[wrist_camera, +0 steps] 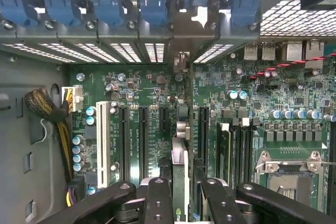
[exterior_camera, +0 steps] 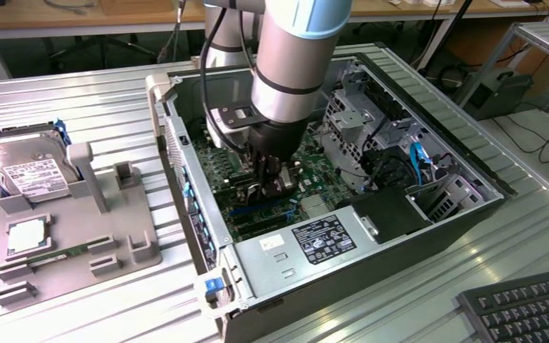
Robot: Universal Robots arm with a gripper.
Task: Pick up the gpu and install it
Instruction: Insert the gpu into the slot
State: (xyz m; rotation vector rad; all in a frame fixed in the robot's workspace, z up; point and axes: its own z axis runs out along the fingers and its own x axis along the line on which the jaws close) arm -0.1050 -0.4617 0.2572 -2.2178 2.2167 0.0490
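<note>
My gripper [exterior_camera: 266, 187] reaches down into the open computer case [exterior_camera: 489, 187], just over the green motherboard [exterior_camera: 219, 175]. In the wrist view the gpu [wrist_camera: 179, 162] is seen edge-on as a thin dark card with a pale strip. It stands upright between my two black fingers [wrist_camera: 157, 203], and my gripper [wrist_camera: 181, 195] is shut on it. The card sits over the black expansion slots [wrist_camera: 143, 140]. Its metal bracket [wrist_camera: 184, 35] lines up with the case's rear slot openings, among the blue latches [wrist_camera: 107, 3]. I cannot tell whether it is fully seated in a slot.
A grey fixture [exterior_camera: 112, 214] beside the case, on the exterior view's left, holds a silver hard drive [exterior_camera: 31, 171] and a square processor chip [exterior_camera: 26, 234]. The labelled power supply [exterior_camera: 320, 239] fills the case's near end. A keyboard [exterior_camera: 532, 307] lies at the near right. A cable bundle [wrist_camera: 47, 109] and the processor socket [wrist_camera: 289, 178] flank the slots.
</note>
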